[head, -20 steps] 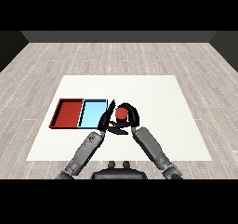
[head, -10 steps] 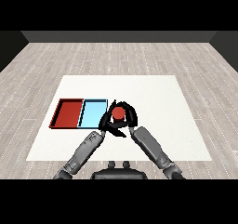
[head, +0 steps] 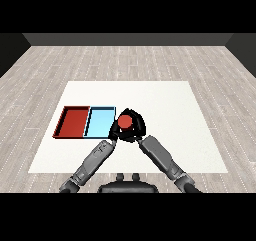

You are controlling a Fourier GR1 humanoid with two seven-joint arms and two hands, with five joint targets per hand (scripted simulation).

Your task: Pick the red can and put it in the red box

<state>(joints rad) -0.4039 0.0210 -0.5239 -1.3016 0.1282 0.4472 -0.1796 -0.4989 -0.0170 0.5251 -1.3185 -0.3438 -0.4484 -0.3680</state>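
The red can (head: 124, 121) is upright just right of the light blue tray (head: 100, 123), at that tray's right edge. My right hand (head: 137, 128) is curled round the can from the right and behind, so only the can's top shows. The red tray (head: 73, 121) lies left of the blue tray, touching it, with nothing in it. Below and left of the can is my left hand (head: 113, 133), close to the right hand, its fingers curled in round the can.
Both trays lie on the left half of the white table (head: 170, 105). Grey wood floor surrounds the table. Both forearms meet near the table's front middle.
The right hand with the red can has shifted a little to the left, up to the blue tray's right edge. The left hand has barely moved.
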